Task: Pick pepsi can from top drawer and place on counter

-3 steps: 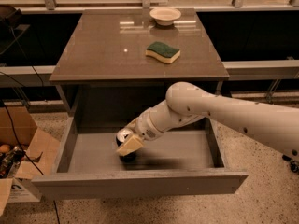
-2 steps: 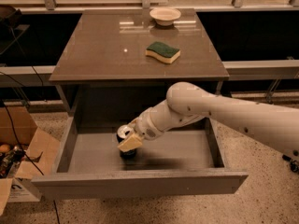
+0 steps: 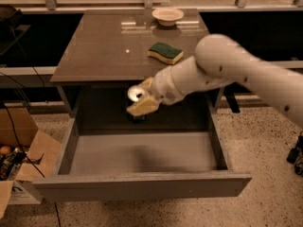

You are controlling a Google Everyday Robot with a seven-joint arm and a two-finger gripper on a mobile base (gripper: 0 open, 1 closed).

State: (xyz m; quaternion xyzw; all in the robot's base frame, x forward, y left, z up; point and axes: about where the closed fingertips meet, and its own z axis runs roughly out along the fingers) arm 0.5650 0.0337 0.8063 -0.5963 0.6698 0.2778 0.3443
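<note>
While arm (image 3: 227, 70) stretches in from right, jaws clamp pepsi can (image 3: 137, 94) above top drawer (image 3: 142, 186).

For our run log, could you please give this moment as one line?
gripper: shut on can, over drawer | can: held below counter front edge | drawer: open | placement: not yet done

No writing or brand can be read anywhere. The end effector (image 3: 142, 102) hangs over the open top drawer (image 3: 142, 183), just below the bench (image 3: 94, 51) edge, clamped on the pepsi can (image 3: 137, 94), which shows its silver top and some of its dark body.
</note>
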